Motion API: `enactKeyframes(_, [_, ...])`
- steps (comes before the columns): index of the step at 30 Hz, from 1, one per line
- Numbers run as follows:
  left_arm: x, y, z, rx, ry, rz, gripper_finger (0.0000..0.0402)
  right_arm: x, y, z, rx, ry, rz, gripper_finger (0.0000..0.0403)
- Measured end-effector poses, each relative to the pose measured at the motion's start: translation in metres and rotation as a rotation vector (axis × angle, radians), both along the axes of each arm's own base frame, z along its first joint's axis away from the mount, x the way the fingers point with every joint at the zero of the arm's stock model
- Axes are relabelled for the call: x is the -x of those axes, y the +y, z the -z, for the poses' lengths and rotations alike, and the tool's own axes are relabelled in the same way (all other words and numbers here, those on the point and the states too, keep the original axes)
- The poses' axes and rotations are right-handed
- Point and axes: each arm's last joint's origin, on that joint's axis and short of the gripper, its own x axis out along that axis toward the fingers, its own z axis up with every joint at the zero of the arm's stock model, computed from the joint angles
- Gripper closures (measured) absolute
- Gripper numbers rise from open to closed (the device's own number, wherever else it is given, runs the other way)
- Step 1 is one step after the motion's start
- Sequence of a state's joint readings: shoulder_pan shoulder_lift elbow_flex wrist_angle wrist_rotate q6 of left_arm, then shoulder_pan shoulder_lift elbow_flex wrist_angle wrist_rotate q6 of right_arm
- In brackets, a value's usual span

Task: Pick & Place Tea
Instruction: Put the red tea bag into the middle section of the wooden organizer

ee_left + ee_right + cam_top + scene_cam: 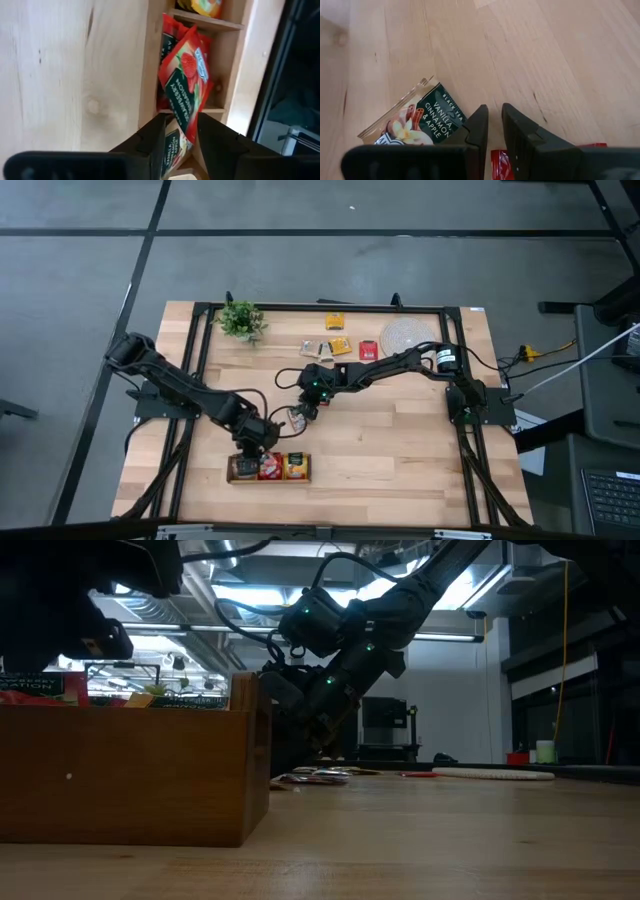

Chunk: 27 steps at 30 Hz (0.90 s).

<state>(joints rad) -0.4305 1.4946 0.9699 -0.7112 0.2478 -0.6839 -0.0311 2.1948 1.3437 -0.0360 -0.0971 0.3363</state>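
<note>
- High view: left gripper (262, 442) hangs right over the long wooden tray (270, 478). Red and yellow tea already sits in the tray. More tea sachets (338, 345) lie well apart from both grippers, near the round woven mat (404, 335), so plenty is left to do. Right gripper (303, 413) hovers low over the pale wood table (400, 450), with a sachet just under it. A small green plant (241, 320) stands at the far corner.
- Low view: tray wall (130, 775) fills the near side. Right gripper (325, 735) points down at flat sachets (315, 777) lying on the table. Behind: a big dim room with ceiling lights and a white wall.
- Left wrist view: left gripper (181, 132) is closing on a red tea sachet (186, 80), which lies over the middle part of the tray (150, 60). Looks like a grip on that sachet comes next.
- Right wrist view: right gripper (492, 131) shows fingers nearly together, holding nothing seen. A dark vanilla sachet (422, 117) lies just beside one finger, and a red one (501, 164) peeks out below.
</note>
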Motion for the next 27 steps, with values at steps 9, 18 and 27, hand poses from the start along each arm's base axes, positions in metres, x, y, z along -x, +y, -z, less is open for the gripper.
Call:
enactKeyframes(9, [-0.0035, -0.002, 0.0084, 0.001, 0.028, 0.002, 0.0317, -0.0001, 0.0006, 0.0, 0.0, 0.0, 0.002, 0.0341])
enactKeyframes(18, [-0.0033, -0.002, 0.009, -0.004, 0.023, 0.033, 0.0392, -0.0001, 0.0007, -0.0001, 0.0, -0.001, 0.002, 0.0341])
enactKeyframes(27, [-0.0017, -0.002, 0.0092, 0.005, 0.03, 0.081, 0.04, -0.0001, 0.0007, -0.0001, 0.0, -0.001, 0.002, 0.0341])
